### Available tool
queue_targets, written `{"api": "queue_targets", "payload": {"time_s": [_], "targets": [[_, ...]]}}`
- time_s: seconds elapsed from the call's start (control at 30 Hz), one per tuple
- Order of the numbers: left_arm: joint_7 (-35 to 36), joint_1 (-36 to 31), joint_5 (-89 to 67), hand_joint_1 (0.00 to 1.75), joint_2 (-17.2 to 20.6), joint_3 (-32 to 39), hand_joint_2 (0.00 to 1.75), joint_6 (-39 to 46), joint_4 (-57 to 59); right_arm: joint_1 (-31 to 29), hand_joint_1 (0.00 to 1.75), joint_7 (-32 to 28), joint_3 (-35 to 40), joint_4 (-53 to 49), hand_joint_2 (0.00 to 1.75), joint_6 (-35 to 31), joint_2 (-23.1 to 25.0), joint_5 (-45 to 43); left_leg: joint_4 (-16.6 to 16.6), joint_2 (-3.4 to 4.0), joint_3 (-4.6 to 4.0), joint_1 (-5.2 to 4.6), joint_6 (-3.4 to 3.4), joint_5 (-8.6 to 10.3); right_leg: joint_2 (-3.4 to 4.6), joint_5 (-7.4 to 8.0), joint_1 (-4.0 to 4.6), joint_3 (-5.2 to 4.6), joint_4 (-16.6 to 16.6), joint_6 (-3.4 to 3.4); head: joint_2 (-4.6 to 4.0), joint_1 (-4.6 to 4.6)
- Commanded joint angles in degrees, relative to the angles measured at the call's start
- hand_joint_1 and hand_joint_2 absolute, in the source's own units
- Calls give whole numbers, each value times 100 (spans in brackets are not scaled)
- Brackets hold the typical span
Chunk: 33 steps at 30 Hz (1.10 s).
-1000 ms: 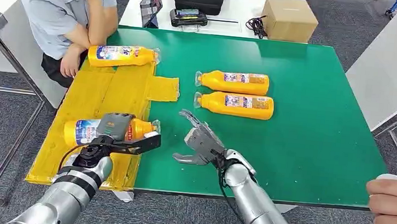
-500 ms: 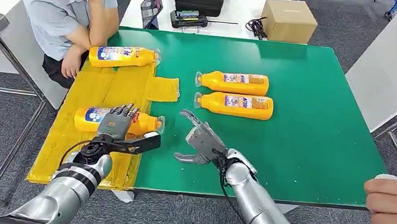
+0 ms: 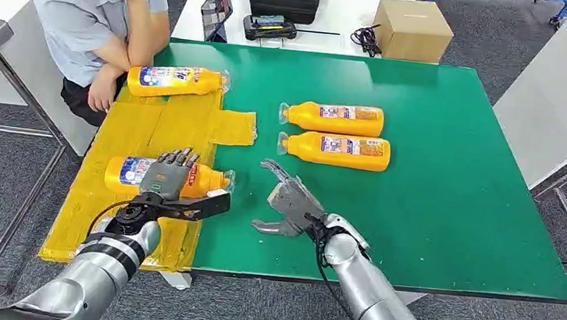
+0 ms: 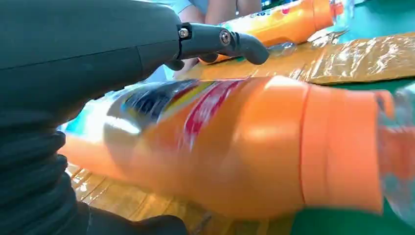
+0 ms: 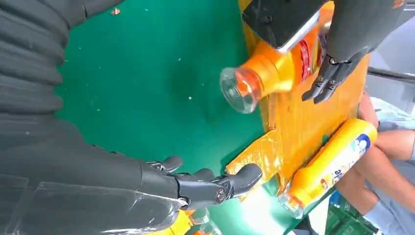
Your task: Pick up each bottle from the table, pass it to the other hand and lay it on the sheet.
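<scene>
Bottle (image 3: 173,177), orange plastic, lies on the yellow sheet (image 3: 130,133), lower left of frame; likely rigid, light, slick; best taken mid-body. Left hand (image 3: 167,180) over it, fingers released. Right hand (image 3: 285,203) empty, fingers spread, above the green table (image 3: 451,184).

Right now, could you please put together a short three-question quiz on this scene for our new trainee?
1. True or false: the left hand has its fingers spread over the near bottle on the yellow sheet.
2. How many bottles lie on the bare green table? A) one B) two C) three
3. Fill in: the right hand holds ____.

Key: 1 true; 2 B; 3 nothing.
</scene>
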Motion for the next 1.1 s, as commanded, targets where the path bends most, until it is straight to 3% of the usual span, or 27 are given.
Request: {"api": "queue_targets", "payload": {"time_s": [0.03,0.2,0.7,0.77,0.8,0.93,0.97,1.03,1.07,1.1], "targets": [[-172,482,-6,0,-312,-414,175,-576,-1059,56,0,92,-52,70,175,-70,-176,24,0,-4,4,4,-7,-4,-7,-4,5,7,-3,-9,0,0],[-430,700,82,0,-390,-686,175,-730,-1580,147,0,82,-128,14,175,-111,-225,45,5,1,-5,6,-9,-7,-4,-6,7,1,-2,-11,0,0],[-648,1638,281,0,-445,-1041,175,402,-3456,513,0,215,-323,-471,175,-226,-226,230,5,10,-13,9,-13,-11,3,-7,11,-12,-2,-15,0,0],[-804,1870,461,0,-501,-1068,175,499,-3939,663,0,236,-374,-711,175,-271,-265,240,3,4,-22,4,-8,-6,-1,-4,5,-21,-1,-9,0,0],[-1086,2152,1093,0,-663,-976,175,465,-4457,882,0,249,-503,-1103,175,-370,-278,253,6,4,-17,6,-11,-11,-1,-8,8,-16,0,-12,0,-2],[-1634,2776,2523,0,-664,-1029,175,239,-5374,1637,0,592,-1016,-2503,175,-478,-214,387,9,3,-14,10,-13,-22,-4,-18,12,-9,0,-16,0,-2],[-1808,2876,2887,0,-676,-1019,175,211,-5473,1779,0,609,-1184,-2760,0,-583,-158,433,3,0,-26,3,-8,-10,-5,-9,4,-23,-2,-8,0,0],[-2013,3142,3352,0,-692,-973,175,177,-5723,2112,0,651,-1454,-3399,0,-604,-67,589,6,3,-22,5,-12,-21,-2,-17,6,-21,2,-13,0,0],[-2081,3256,3617,0,-735,-911,175,157,-5819,2276,0,628,-1582,-3695,175,-703,-9,686,3,3,-29,2,-9,-15,-2,-11,4,-28,0,-10,0,0],[-2117,3359,3743,0,-747,-865,175,154,-5905,2450,0,622,-1673,-3996,175,-744,17,767,9,7,-20,7,-15,-28,1,-21,8,-20,5,-17,0,-2]]}}
